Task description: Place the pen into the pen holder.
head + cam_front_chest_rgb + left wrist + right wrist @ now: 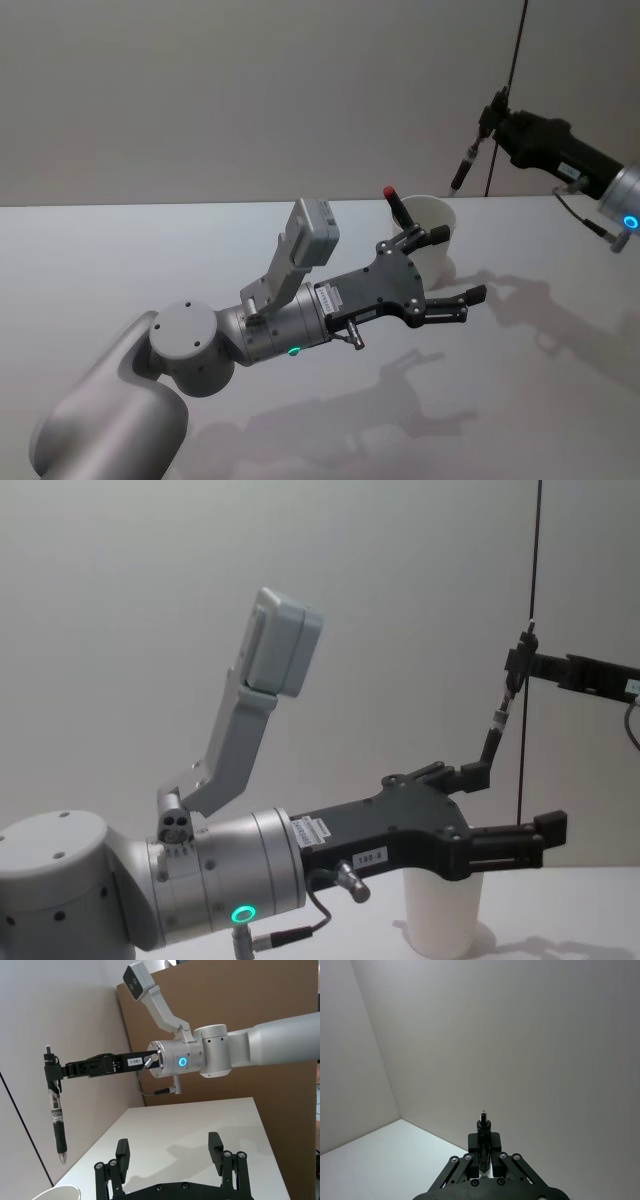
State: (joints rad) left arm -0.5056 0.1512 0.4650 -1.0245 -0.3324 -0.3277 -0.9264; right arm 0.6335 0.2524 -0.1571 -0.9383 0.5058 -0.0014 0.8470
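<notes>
The left gripper [448,266] covers the near wall of the pen holder [437,226] in the head view; only the rim and the 3 o'clock side are free. In the chest view the same gripper hides the cup's upper part, so its rim cannot be seen. In the left wrist view the picture's edge cuts the cup, leaving a piece of rim.

A red-capped object [396,204] stands at the cup's 9 o'clock rim; what it is cannot be told.

The right gripper [492,117] clamps the pen [467,159]. In the right wrist view the pen's body is hidden between the fingers. Its label print is partly readable in the left wrist view.
</notes>
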